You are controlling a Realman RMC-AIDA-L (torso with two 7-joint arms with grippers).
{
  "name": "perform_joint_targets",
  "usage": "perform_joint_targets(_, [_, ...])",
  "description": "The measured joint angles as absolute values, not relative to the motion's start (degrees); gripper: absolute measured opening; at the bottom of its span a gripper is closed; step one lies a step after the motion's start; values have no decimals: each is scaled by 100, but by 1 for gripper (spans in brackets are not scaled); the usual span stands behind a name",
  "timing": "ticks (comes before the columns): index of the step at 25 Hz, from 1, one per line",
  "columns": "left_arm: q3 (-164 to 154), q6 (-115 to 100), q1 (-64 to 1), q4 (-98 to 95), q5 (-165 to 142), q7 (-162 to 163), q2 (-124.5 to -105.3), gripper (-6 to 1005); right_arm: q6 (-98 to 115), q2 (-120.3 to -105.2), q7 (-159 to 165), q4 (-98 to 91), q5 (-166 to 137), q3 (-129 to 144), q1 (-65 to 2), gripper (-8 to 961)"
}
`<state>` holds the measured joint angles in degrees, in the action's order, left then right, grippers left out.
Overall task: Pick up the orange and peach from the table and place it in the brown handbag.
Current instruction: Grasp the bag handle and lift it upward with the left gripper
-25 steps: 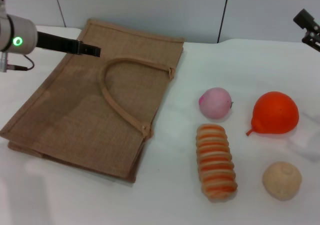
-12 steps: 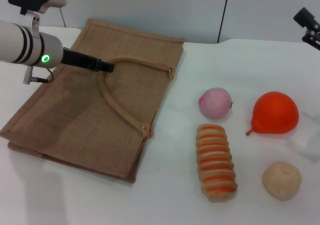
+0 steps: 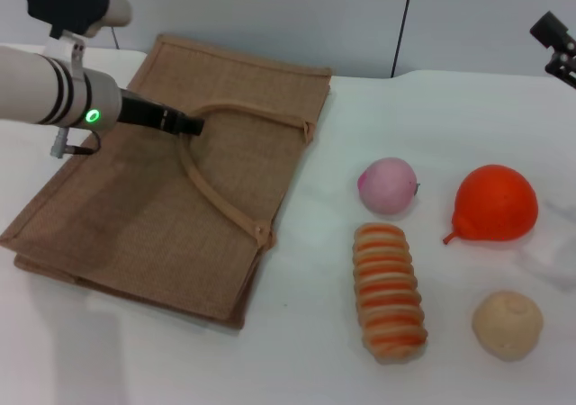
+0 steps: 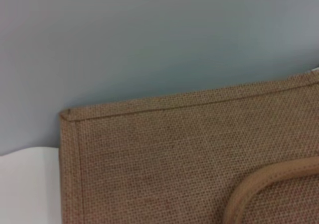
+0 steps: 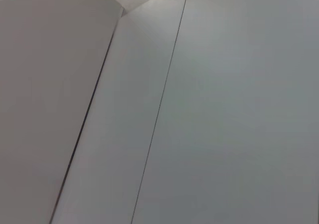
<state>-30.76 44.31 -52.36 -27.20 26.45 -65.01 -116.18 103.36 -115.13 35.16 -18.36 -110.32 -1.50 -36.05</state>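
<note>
A white table [image 3: 297, 360] runs up to a pale grey panelled wall, and that wall is all my right wrist camera sees. My left gripper [image 3: 189, 124] reaches in over the far half of the bag [image 3: 135, 216], its dark tip right at the top of the looped handle [image 3: 211, 184] where the loop bends; from the head view I cannot tell whether it touches the handle or hangs just over it, and I cannot tell whether my fingers are apart or together there. My left wrist camera looks along the burlap weave, catching one stitched corner of the bag [image 4: 149, 154] against the wall and a curve of the handle [image 4: 264, 181] at the picture's edge. The bag lies flat and closed on my left side of the table, turned at a slant. To the right of it, clear of its edge, sit four objects on the bare top. The peach [image 3: 388, 185] is nearest the bag's far right corner, with the orange [image 3: 495, 203] just beside it further to my right, apart from it, stem tip pointing toward the peach side. In front of the peach lies a striped roll [image 3: 388, 292], and in front of the orange a beige ball [image 3: 508, 325]. My right gripper [image 3: 556, 45] shows only as a dark shape at the far right edge, well above and beyond the orange; its fingers I cannot make out.
</note>
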Motion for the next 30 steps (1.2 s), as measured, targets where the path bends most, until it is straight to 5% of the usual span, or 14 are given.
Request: perform_joint_targets(30, [-3076, 3768, -5375, -2152, 2643, -6843, -11628, 712, 10336, -11514, 3516, -1819, -11022, -149, -3630, 893])
